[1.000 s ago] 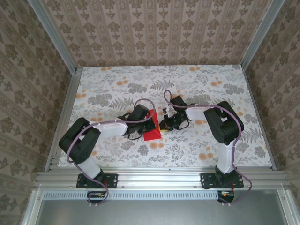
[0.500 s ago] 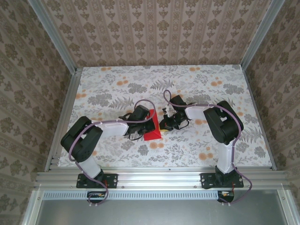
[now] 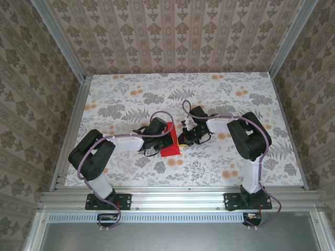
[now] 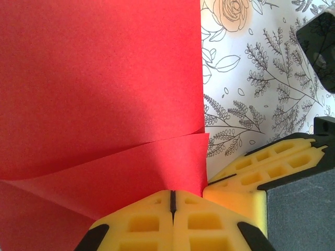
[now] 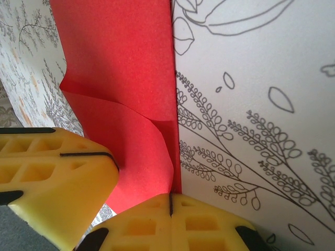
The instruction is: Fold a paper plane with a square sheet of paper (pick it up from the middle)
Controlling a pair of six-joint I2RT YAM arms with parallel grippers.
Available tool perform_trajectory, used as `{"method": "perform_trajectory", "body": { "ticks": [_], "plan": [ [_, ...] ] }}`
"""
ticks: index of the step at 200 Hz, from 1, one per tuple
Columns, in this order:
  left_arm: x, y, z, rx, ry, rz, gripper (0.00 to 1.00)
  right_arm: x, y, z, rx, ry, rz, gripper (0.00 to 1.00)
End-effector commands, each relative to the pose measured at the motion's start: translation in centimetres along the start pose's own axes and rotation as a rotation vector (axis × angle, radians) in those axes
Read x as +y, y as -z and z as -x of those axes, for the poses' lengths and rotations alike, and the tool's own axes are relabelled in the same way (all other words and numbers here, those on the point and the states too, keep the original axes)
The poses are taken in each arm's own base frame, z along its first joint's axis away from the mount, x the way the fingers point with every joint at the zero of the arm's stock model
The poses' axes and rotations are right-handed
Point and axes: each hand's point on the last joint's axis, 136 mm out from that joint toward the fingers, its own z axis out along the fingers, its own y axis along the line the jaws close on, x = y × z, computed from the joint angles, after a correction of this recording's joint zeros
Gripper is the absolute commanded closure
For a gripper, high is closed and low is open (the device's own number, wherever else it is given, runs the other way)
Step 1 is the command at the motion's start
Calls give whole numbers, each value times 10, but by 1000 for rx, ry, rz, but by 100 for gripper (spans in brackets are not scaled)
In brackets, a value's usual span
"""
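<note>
The square sheet of paper (image 3: 170,139) is bright red, creased, and stands partly raised off the table between the two grippers. My left gripper (image 3: 163,139) comes at it from the left and my right gripper (image 3: 182,140) from the right. In the left wrist view the yellow jaws of the left gripper (image 4: 172,194) are shut at the lower edge of a folded flap of the paper (image 4: 99,89). In the right wrist view the right gripper (image 5: 170,197) is shut, with the paper's (image 5: 120,63) straight edge running into its seam. The two grippers' fingertips are nearly touching.
The table (image 3: 235,94) has a floral cover, with patterned walls and metal rails round it. The right gripper's yellow fingers (image 4: 246,178) show at the right of the left wrist view. The left gripper's fingers (image 5: 52,178) show at the left of the right wrist view.
The left arm has shifted slightly to the right. The paper and both grippers stay where they were.
</note>
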Motion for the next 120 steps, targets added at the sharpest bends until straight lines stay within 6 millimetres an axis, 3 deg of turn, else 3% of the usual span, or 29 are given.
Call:
{"method": "perform_trajectory", "body": {
  "ticks": [1, 92, 120],
  "plan": [
    [15, -7, -4, 7, 12, 43, 93, -35, -12, -8, 25, -58, -126, 98],
    [25, -14, -11, 40, 39, 82, 95, -28, -9, -4, 15, -63, -111, 97],
    [30, -14, -14, 45, 48, 99, 95, -11, 6, 6, -26, -47, -88, 87]
  ]
}}
